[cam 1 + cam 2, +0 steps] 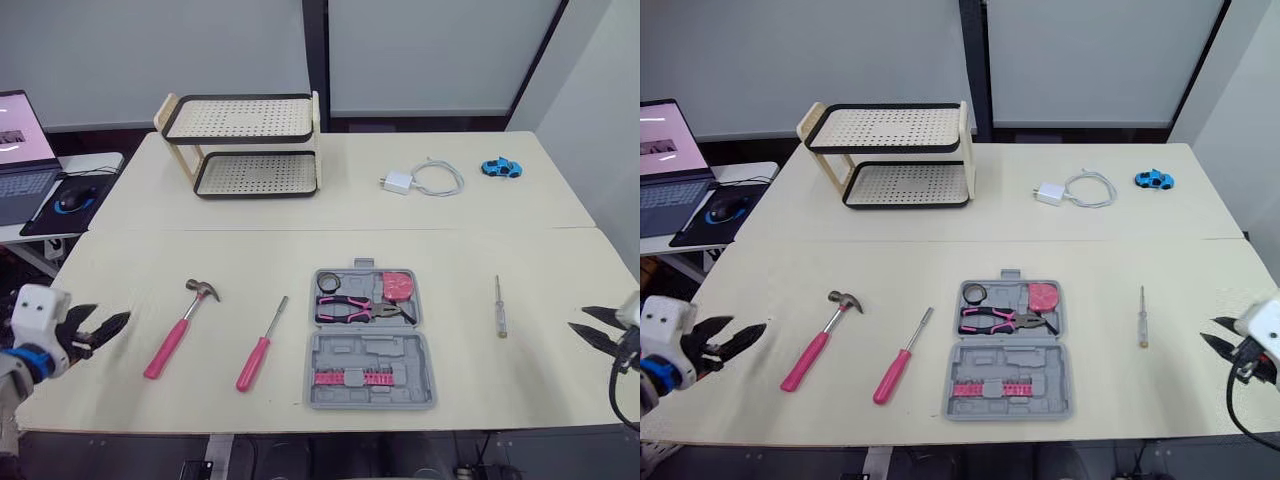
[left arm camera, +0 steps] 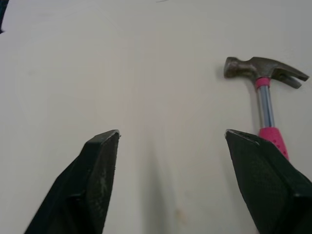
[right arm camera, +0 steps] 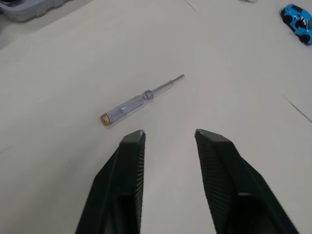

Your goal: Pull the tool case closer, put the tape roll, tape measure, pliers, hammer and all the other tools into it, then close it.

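One open grey tool case (image 1: 400, 360)

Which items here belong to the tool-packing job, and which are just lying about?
Job: tool case; pliers, tape roll, tape measure inside it; hammer, pink screwdriver, clear screwdriver outside.
Lying about: rack, charger, toy car, laptop, mouse.

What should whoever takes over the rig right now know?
Left gripper: open, empty, by the hammer.
Right gripper: open, empty, facing the clear-handled screwdriver.
Tool case: open, at the table's front centre.
Done: pliers, tape roll and tape measure are inside.
Left: hammer and pink-handled screwdriver lie left of the case, clear-handled screwdriver right. Pack them, then close.
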{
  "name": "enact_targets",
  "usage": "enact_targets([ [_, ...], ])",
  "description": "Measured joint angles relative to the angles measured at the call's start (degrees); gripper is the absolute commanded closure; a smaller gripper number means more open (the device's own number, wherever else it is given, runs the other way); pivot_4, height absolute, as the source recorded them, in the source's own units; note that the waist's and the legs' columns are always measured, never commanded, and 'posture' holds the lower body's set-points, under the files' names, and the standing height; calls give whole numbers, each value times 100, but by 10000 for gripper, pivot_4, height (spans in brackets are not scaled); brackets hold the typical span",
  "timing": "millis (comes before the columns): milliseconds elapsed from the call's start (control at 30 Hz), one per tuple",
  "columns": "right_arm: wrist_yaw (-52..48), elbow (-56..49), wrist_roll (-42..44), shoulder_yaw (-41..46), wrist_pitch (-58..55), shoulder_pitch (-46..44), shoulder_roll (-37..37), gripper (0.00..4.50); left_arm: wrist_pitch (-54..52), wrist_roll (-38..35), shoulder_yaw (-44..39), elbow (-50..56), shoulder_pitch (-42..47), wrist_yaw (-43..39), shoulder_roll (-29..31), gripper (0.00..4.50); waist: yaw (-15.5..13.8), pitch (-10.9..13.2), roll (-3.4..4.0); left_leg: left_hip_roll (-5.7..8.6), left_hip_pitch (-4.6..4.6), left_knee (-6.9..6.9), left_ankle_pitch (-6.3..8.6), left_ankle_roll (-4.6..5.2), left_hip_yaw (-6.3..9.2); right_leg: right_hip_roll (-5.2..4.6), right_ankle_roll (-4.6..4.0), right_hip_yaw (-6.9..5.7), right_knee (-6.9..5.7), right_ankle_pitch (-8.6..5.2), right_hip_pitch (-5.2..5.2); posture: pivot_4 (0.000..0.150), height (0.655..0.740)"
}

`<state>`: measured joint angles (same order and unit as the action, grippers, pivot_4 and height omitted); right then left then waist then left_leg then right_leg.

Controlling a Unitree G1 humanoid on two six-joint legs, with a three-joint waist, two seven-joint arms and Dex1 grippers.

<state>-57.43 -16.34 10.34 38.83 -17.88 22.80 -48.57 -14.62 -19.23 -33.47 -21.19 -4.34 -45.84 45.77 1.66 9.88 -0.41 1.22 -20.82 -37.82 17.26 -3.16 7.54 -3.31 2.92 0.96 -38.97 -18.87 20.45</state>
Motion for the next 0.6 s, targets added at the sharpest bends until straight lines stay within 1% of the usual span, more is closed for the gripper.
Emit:
enact_targets([
  [33, 0, 81, 1, 37, 7, 45, 0, 14162, -8, -23, -72, -14, -67, 62, -51, 0, -1, 0, 0, 0, 0, 0, 0, 0, 1, 0, 0, -1, 0, 0, 0, 1500, 7400],
  [133, -2, 172, 55, 65, 12, 84, -2, 3160, -17, -112, -226, -20, -324, 176, -133, 0, -1, -1, -1, -1, 0, 0, 0, 0, 1, 0, 0, 2, 0, 0, 0, 1500, 7400],
  [167, -2, 200, 69, 65, 11, 81, -6, 237, -18, -122, -241, -15, -384, 200, -138, 0, 0, -1, -1, -1, 0, 0, 0, 0, 2, 0, 0, 2, 0, 0, -1, 1500, 7400],
  [433, -4, 526, 177, 64, 98, 72, -156, 237, -34, -334, -383, 79, -651, 305, -200, 0, -2, -1, -1, 1, 0, 0, 0, -1, -1, -3, 0, 3, 0, 0, -2, 1500, 7400],
  [600, -4, 637, 177, 55, 176, 65, -216, 237, -38, -402, -390, 408, -855, 214, -216, 0, -2, -1, -1, 1, 0, 0, 0, -1, -3, -3, 0, 4, 0, 0, -2, 1500, 7400],
])
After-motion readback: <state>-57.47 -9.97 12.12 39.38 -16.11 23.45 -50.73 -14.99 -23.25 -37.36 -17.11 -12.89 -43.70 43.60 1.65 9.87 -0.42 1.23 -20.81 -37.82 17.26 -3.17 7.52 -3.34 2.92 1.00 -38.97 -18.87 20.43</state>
